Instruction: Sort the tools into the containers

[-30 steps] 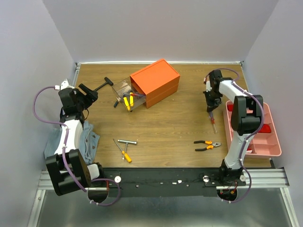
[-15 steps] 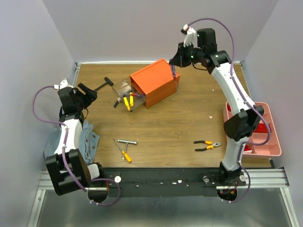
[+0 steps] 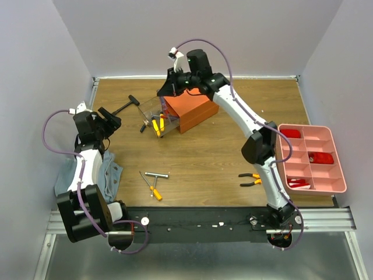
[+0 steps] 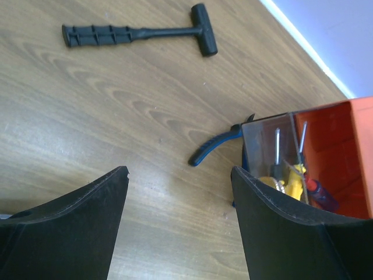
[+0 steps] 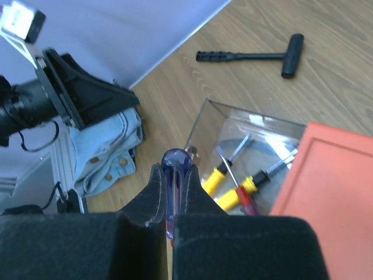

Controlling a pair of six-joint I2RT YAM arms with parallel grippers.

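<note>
My right gripper is shut on a purple-handled screwdriver and holds it above the clear drawer pulled out of the orange box. The drawer holds two yellow-handled screwdrivers and a red-handled one. My left gripper is open and empty left of the drawer. Blue-handled pliers lie beside the drawer. A black hammer lies farther back. The pink tray is at the right.
Orange-handled pliers lie near the right arm's base. A silver T-wrench and a yellow-handled screwdriver lie at the front left. A grey-blue cloth lies under the left arm.
My right arm has swung from near the pink tray, over the orange box, to above the open drawer, with the screwdriver in its gripper. The left arm has barely moved.
</note>
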